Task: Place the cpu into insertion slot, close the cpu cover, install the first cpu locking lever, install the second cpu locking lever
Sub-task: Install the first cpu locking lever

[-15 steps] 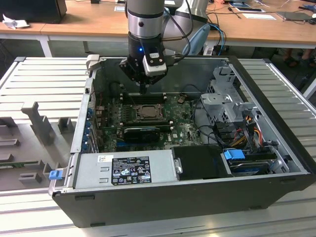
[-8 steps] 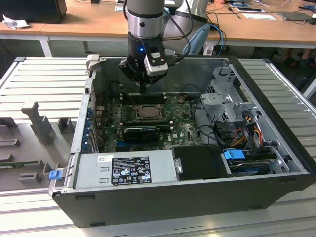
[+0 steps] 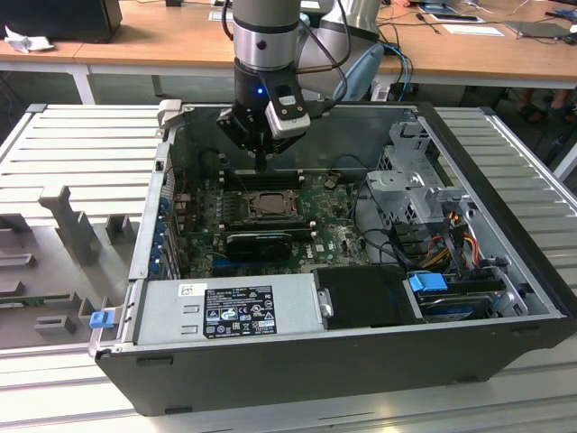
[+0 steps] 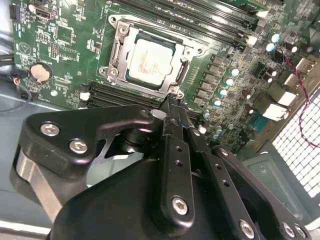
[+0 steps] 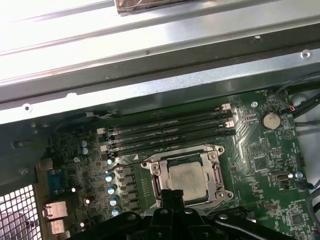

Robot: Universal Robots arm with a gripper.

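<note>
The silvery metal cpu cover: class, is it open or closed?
Closed: the silvery metal cover lies flat, framing the pale square cpu in both wrist views.

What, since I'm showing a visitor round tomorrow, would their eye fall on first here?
The open computer case looms largest in the exterior view, the arm's hand dipped into it above the green board. In both wrist views the pale cpu sits framed by the silvery cover, with the shut hand's tip close beside that frame.

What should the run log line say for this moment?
tool: shut, empty, beside insertion slot | cpu: seated in slot | cpu cover: down over cpu
</note>
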